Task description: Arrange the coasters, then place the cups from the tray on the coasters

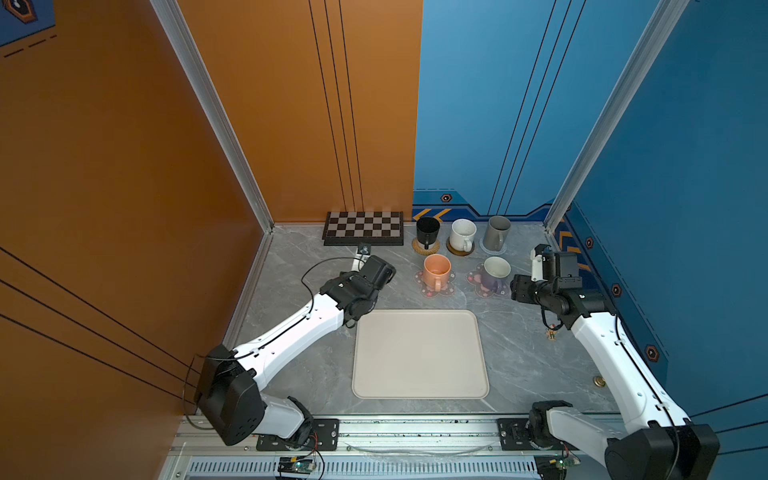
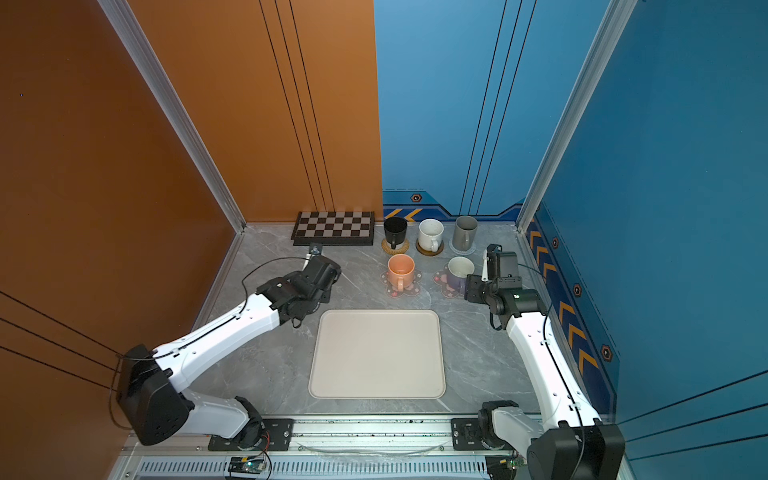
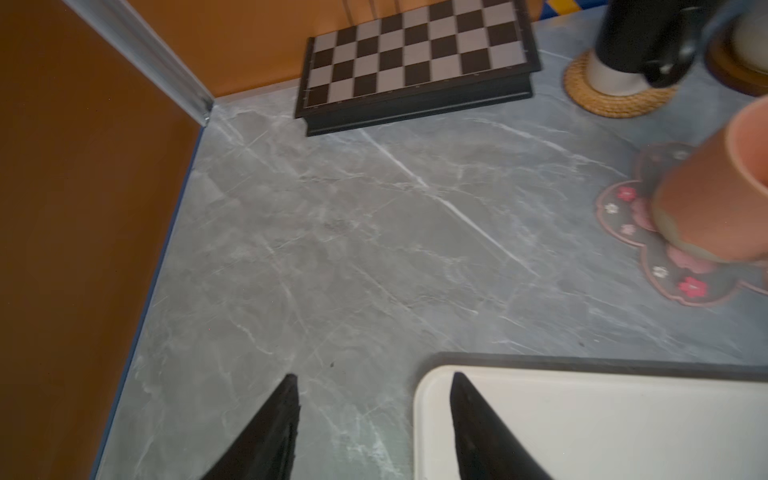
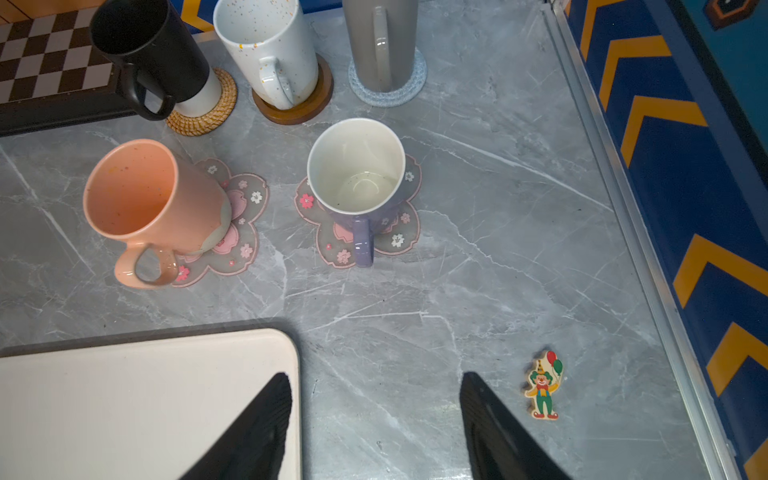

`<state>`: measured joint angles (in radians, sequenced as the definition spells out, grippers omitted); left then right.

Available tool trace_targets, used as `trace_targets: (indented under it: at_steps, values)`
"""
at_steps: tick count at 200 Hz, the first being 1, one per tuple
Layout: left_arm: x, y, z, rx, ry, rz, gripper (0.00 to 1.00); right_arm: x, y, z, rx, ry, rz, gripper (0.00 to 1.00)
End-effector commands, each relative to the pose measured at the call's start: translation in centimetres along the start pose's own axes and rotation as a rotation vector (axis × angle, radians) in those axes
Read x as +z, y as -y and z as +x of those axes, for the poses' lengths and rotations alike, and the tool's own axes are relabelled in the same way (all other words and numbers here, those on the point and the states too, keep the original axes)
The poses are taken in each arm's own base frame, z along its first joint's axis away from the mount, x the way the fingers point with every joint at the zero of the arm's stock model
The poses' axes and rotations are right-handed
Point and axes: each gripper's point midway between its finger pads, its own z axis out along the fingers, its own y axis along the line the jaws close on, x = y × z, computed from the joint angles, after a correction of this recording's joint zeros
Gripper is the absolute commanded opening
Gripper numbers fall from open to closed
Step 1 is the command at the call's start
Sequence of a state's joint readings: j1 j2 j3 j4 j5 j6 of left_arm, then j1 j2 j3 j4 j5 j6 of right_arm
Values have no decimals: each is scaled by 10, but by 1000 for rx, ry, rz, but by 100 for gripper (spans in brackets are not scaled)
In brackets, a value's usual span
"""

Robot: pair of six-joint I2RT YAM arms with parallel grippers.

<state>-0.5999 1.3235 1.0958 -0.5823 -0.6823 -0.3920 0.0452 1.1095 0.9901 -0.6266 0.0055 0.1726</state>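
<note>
left gripper [image 3: 374, 377]: fingers apart, gripping nothing; it hangs over the far left corner of the tray [image 1: 419, 353], one finger above the rim, the other above the bare table [image 1: 291, 357].
right gripper [image 4: 376, 374]: fingers apart, gripping nothing; it hangs at the tray's far right corner, with the clown figure [image 4: 542, 386] just right of it.
far row, left to right: black mug [image 1: 428, 230] on the rattan coaster [image 4: 208, 120], speckled white mug [image 1: 462, 235] on the wooden coaster [image 4: 299, 114], grey mug [image 1: 497, 232] on the grey-blue coaster [image 4: 390, 96].
nearer row: peach mug [image 1: 436, 269] on the left blossom coaster [image 4: 241, 245], lavender mug [image 1: 495, 272] on the right blossom coaster [image 4: 395, 241], both handles pointing near.
mugs to grippers: the peach mug stands right of and beyond the left gripper, well apart; the lavender mug stands beyond the right gripper, apart.
tray: between the arms, on the near side of both rows.
chessboard [image 1: 363, 227]: far edge, left of the black mug.
</note>
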Motion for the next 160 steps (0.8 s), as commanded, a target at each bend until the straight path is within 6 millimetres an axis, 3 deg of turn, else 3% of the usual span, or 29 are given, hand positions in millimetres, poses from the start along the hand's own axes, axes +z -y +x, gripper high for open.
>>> trace_targets:
  at_steps: [1,31,84,118,130,160]
  values:
    - [-1,-45,3,-71,67,-48,59,6,11,0,-9,54,32,67]
    - [-2,-92,14,-149,117,-120,67,17,15,-1,30,117,20,69]
    - [12,-135,39,-209,88,-301,73,39,19,-3,48,235,19,72]
    - [24,-144,49,-282,119,-331,85,57,31,9,95,342,45,76]
    - [30,-145,53,-286,115,-338,100,61,34,13,93,391,54,79]
    - [44,-153,58,-296,109,-404,98,74,46,22,96,417,112,86]
